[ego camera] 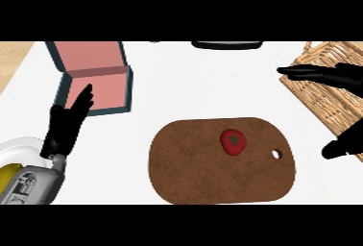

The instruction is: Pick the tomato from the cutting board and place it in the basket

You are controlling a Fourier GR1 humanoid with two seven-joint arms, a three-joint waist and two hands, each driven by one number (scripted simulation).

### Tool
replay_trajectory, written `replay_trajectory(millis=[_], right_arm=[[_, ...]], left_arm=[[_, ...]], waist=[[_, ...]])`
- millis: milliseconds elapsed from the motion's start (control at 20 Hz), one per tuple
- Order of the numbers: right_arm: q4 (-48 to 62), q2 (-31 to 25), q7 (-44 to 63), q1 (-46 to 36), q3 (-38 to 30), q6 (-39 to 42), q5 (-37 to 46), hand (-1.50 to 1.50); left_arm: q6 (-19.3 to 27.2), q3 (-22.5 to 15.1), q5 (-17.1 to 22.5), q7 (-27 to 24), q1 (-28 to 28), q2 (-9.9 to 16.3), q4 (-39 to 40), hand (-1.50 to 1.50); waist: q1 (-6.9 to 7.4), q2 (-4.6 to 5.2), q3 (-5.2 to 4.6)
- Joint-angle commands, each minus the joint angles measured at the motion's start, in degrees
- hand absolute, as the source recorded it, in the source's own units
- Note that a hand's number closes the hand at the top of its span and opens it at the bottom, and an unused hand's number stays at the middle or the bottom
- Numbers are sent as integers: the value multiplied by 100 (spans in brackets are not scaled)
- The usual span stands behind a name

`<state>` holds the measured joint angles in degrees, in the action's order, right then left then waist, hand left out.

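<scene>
While lying on the brown cutting board (pixel 212 163), toward its upper right part, the tomato (pixel 233 141) is sitting untouched, well apart from both hands. Showing its green star-shaped stem patch upward, toward the head view. Stretching slightly longer than wide, with the long axis running nearly up and down the view, the lower end tipping a little to the left. Lying just left of the board's small hanging hole (pixel 276 153), near the right edge.

Resting at the view's left: the left hand (pixel 67 122), fingers straight and relaxed, pointing up toward the pink-lined box (pixel 96 77) with its dark teal walls and raised lid; holding nothing. Sitting below it, partly cut by the edge, a white plate (pixel 21 146) with something yellow on it.

Spreading wide at the right: the right hand (pixel 330 74), fingers extended leftward over the wicker basket (pixel 319 101), thumb showing lower down beside the basket's near edge; grasping nothing. Lying well right of the tomato, the basket, tilted diagonally. Peeking in at the top edge, a dark round object (pixel 227 45), cut off.
</scene>
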<state>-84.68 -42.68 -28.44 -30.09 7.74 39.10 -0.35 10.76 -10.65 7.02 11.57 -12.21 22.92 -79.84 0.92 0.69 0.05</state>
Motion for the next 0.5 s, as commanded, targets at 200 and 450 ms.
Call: replay_trajectory(millis=[200,450], right_arm=[[536,-769,-1448,-284,792,979,614,-150],[1053,-730,-1871,-283,1171,369,951,-150]], left_arm=[[-179,17,-13,88,-148,38,-22,0],[-35,15,-120,38,-140,-181,97,0]], waist=[[131,-2,9],[96,-10,6]])
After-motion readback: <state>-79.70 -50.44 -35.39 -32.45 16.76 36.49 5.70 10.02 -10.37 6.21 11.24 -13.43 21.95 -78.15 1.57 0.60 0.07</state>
